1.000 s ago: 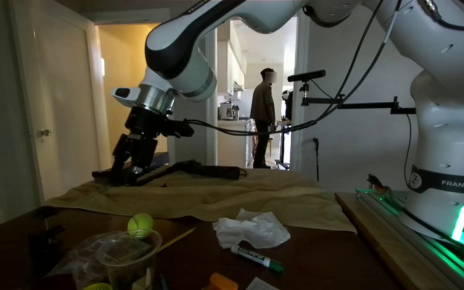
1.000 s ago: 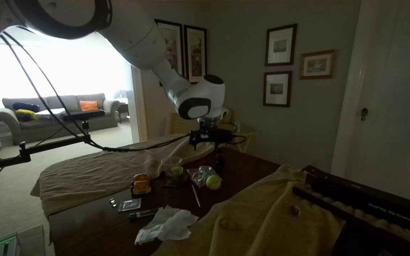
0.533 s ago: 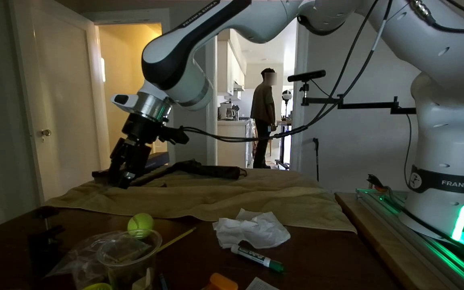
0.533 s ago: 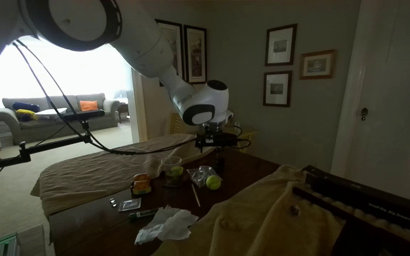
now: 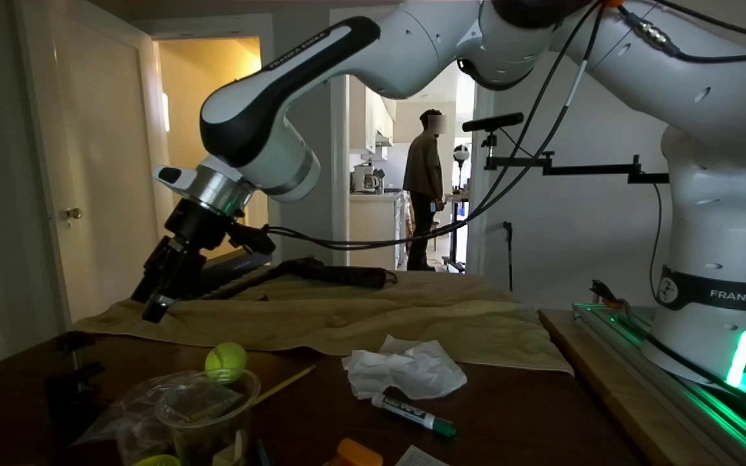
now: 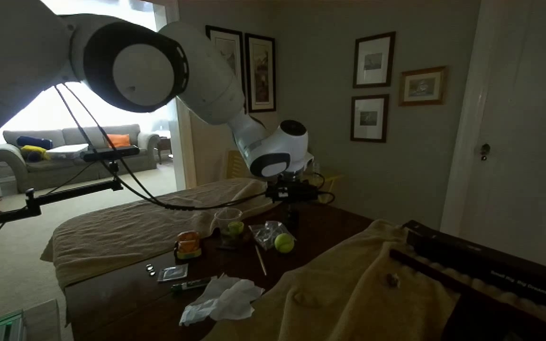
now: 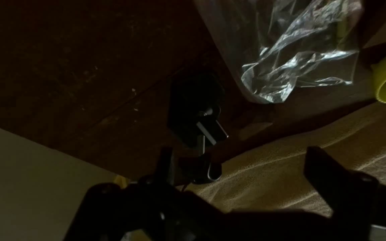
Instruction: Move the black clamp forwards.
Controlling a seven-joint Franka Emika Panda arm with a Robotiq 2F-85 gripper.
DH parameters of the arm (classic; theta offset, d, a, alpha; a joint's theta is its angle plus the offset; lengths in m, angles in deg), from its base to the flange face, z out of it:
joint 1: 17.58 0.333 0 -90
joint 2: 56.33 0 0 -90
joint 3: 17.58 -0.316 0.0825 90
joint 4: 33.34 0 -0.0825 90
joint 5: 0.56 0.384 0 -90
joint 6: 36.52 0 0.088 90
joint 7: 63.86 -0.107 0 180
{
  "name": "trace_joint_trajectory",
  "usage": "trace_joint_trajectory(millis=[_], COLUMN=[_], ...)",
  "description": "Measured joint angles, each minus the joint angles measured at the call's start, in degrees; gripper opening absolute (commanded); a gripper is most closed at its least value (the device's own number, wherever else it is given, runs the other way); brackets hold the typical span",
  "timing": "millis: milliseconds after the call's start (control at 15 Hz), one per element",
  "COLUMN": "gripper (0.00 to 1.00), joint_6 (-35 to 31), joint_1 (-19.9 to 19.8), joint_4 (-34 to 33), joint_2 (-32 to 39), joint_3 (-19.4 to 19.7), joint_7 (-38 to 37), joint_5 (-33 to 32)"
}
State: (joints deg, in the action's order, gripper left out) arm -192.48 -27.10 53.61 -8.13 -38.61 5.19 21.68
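My end effector (image 7: 240,159) is black, and the clamp (image 7: 192,117) is black too, with a silvery screw (image 7: 201,145). The surface (image 5: 528,417) I see is dark brown, the cloth (image 5: 373,318) on it tan. The ball (image 5: 225,358) is yellow-green, the crumpled paper (image 5: 405,373) white, and the marker (image 5: 410,413) white with dark lettering and a green cap (image 5: 443,428).

The black clamp (image 7: 193,100) has a shiny metal rod (image 7: 201,144), the bag (image 7: 290,60) is glossy plastic, the towel (image 7: 256,180) rough cloth, the tissue (image 5: 405,375) matt paper, the table (image 6: 112,290) smooth wood.
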Motion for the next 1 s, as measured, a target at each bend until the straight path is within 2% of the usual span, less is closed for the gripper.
trace_joint_trajectory(millis=[467, 1000], gripper=[1.0, 1.0], joint_6=[-0.7, -0.7], joint_1=[-0.2, -0.7], joint_4=[-5.6, -6.3], joint_2=[5.0, 5.7], joint_3=[-2.0, -2.9], joint_7=[0.0, 0.0], joint_5=[-0.1, -0.1])
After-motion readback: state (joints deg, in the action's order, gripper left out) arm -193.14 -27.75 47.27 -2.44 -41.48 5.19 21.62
